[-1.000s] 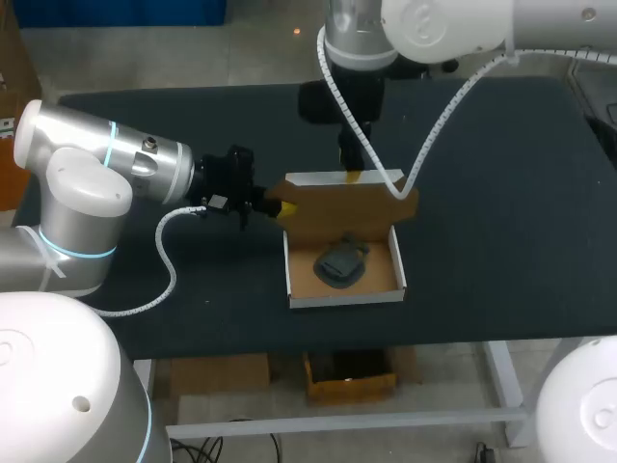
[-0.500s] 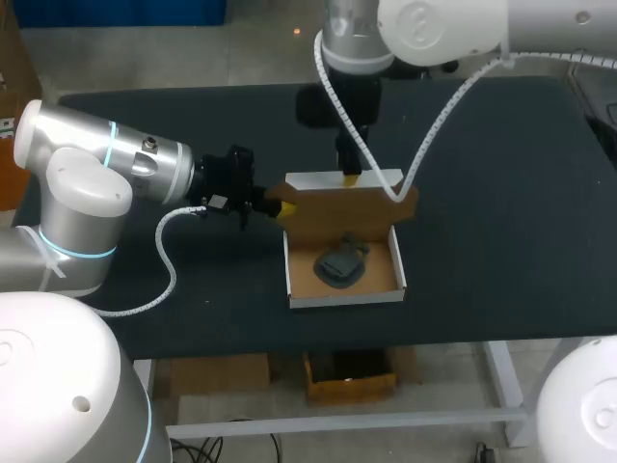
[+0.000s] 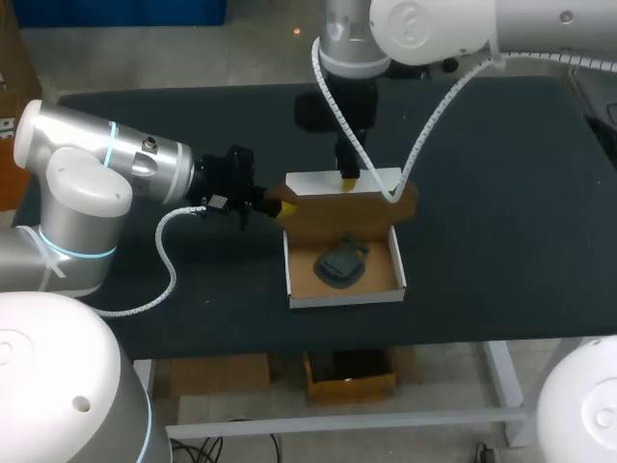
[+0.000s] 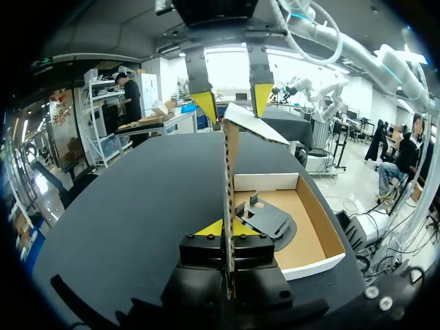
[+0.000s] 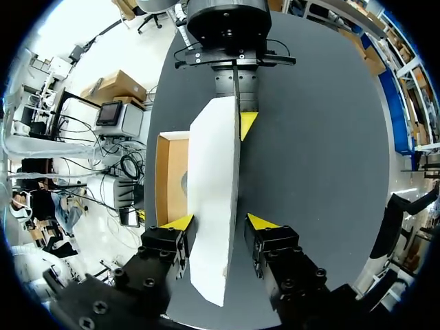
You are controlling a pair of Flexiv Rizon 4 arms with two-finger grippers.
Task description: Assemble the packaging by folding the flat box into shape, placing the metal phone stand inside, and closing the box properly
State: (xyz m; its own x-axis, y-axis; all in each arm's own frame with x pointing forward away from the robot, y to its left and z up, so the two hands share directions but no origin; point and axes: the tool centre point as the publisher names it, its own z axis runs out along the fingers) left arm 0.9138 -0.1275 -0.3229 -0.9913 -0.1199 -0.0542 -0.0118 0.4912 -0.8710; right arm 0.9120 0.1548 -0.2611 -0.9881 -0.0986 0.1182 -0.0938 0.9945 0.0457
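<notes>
1. Done: the white-and-brown cardboard box (image 3: 345,300) is folded, and the dark grey metal phone stand (image 3: 340,265) lies inside.
2. Remaining: closing the upright lid (image 3: 337,214). The left gripper (image 3: 280,206) pinches its end, and the right gripper (image 3: 349,177) straddles it, fingers spread.

Phone stand (image 3: 340,264) lies in the box (image 3: 347,300); lid (image 3: 347,210) upright behind it, left tool (image 3: 282,206) at its left, right tool (image 3: 349,177) above

Box (image 3: 384,272) — white outside, brown inside

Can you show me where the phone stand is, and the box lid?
phone stand (image 3: 340,264), head view, middle of its dark body.
box lid (image 5: 214,199), right wrist view, middle of its white face.
</notes>
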